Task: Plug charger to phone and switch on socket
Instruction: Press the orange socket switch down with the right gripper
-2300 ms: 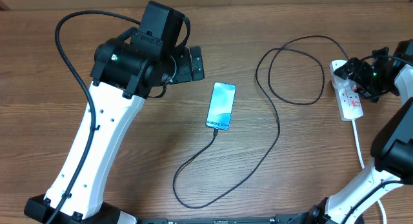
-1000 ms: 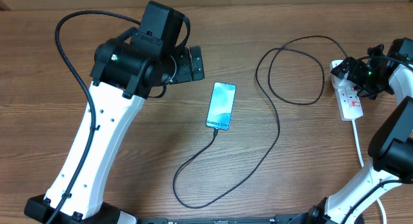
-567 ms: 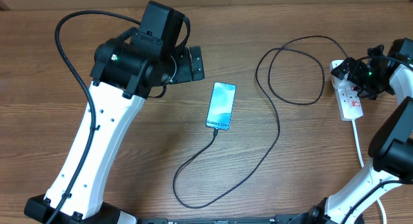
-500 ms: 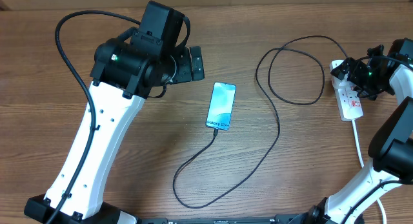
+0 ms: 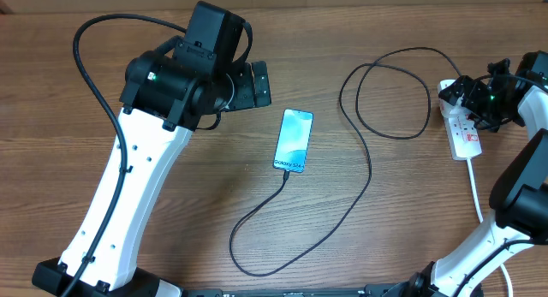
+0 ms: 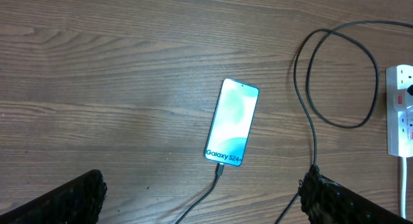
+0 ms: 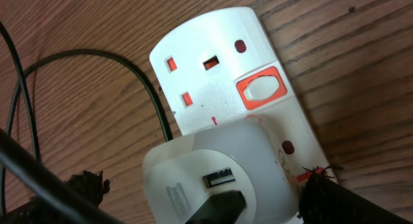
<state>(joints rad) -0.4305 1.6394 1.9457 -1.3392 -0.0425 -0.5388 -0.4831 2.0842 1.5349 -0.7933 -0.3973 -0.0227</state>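
Compared with the earliest overhead view, the right gripper (image 5: 464,95) is found shifted slightly up and to the left over the far end of the socket (image 5: 465,139). The right arm (image 5: 524,187) is carried a little further over the socket, possibly with a slight tilt.

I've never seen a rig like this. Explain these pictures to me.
Two robot arms stand at a wooden table: the left arm and the right arm. One picture looks down from above. The other two come from a camera on each wrist, with that gripper's dark fingertips at the lower corners. On the table lies a lit phone. A black charger cable runs from its lower edge in loops to a white adaptor plugged into the socket strip. The left gripper hangs open near the phone; the right gripper is open over the adaptor. Neither holds anything.
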